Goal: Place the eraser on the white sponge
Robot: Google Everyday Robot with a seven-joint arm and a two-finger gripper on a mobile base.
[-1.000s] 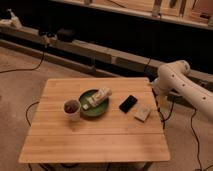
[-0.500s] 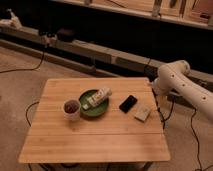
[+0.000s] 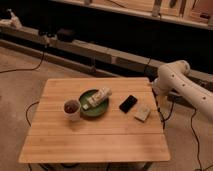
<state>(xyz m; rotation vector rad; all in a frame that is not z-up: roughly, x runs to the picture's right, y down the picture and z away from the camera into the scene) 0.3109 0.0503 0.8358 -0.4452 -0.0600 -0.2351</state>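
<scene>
The eraser (image 3: 128,103) is a flat black block lying on the wooden table (image 3: 95,137), right of centre. The white sponge (image 3: 142,113) is a small pale block just right of and in front of the eraser, close to it but apart. My white arm (image 3: 175,77) comes in from the right. My gripper (image 3: 157,95) is at the table's right edge, beside the eraser and sponge and holding neither.
A green plate (image 3: 92,110) with a white tube-like item (image 3: 98,97) sits at the table's centre. A white cup (image 3: 72,109) with dark contents stands left of it. Cables lie on the floor. A low ledge runs behind the table.
</scene>
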